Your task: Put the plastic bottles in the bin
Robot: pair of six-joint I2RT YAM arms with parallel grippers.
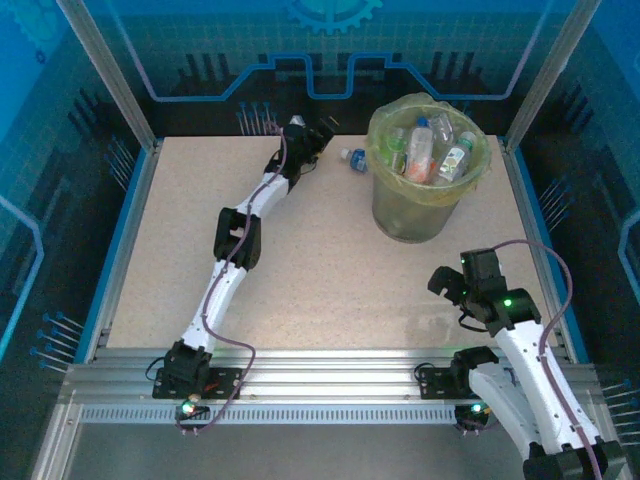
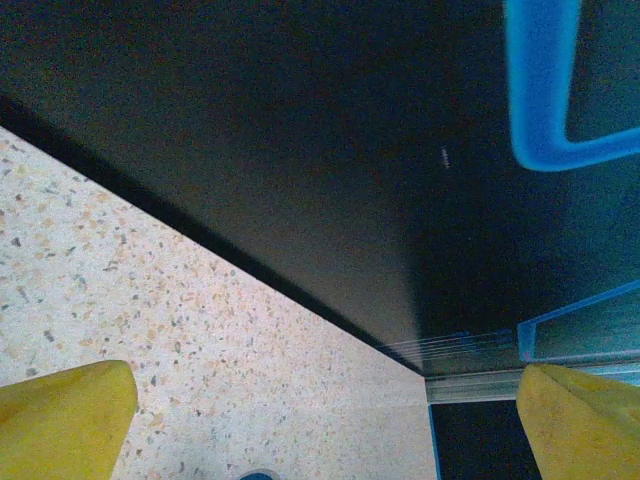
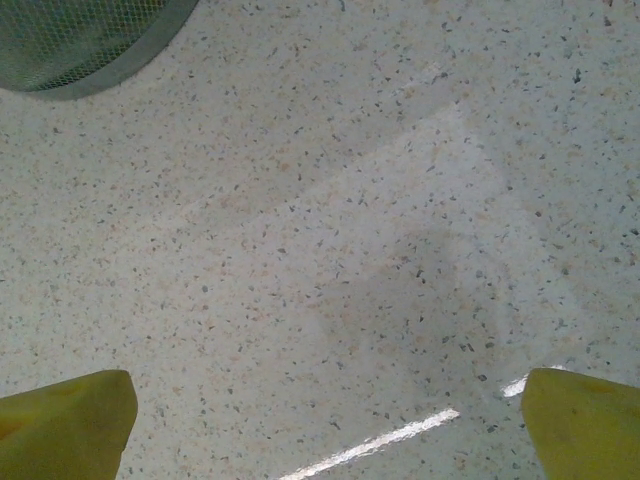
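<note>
Left gripper [image 1: 303, 135]: the fingers [image 2: 62, 425] are spread to full width with nothing between them. Below and ahead of the tips are bare table [image 2: 150, 300] and the dark back wall [image 2: 300, 150].

Right gripper [image 1: 449, 285]: the fingers [image 3: 585, 425] are also at full spread and hold nothing. The foot of the bin [image 3: 80, 45] stands well ahead of the tips, off to their left.

Location of the work items:
- One bottle [image 1: 352, 158] lies on its side on the table, just to the right of the left fingers, between them and the bin [image 1: 400, 215]
- Several bottles [image 1: 425, 150] already stand or lean inside the bin, out of reach of both sets of fingers

Handling, as judged:
- The bottle on the table is probably light and thin-walled, so it will dent under a hard squeeze
- Its round, smooth body is likely to roll or slip if nudged from one side
- Take hold across the middle of the body, one finger on each side, square to the long axis
- Avoid the cap end, where the narrow neck gives little purchase
</note>
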